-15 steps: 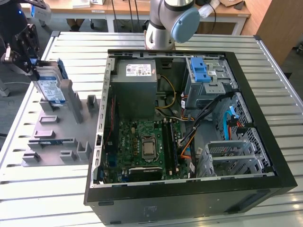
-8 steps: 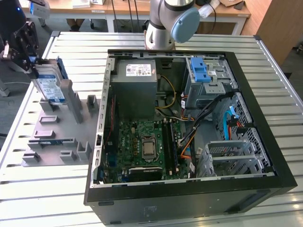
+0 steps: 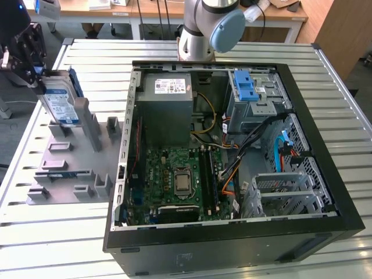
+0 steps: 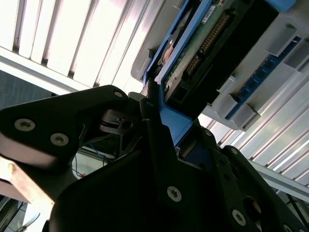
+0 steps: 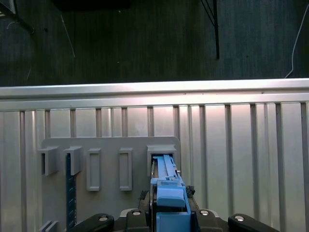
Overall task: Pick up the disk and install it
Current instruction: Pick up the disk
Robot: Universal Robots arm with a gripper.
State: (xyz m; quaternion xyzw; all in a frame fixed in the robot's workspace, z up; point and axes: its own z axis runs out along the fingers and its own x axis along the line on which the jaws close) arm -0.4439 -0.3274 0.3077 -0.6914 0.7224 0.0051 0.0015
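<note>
Gripper [image 3: 35, 77] in the exterior view stands at the exterior view's far left, over the grey fixture plate [image 3: 64, 168] on the slatted table [image 3: 52, 232]. It is closed on the upper end of the disk [image 3: 60, 104]. The disk stands on edge, long axis near vertical and leaning slightly, labelled face toward the camera, lower end at the plate's upright posts. The open computer case [image 3: 325, 232] lies well apart toward the exterior view's right.

In the second wrist view the gripper [image 4: 157, 111] has its black jaws pressed against the blue carrier frame. The disk [image 4: 217, 38] runs straight away from the jaws, circuit-board face showing.

In the first wrist view the gripper [image 5: 169, 215] clamps the disk [image 5: 166, 176], seen edge-on. Its long axis points away from the wrist, far end at a slot [image 5: 161, 153] of the fixture plate.
</note>
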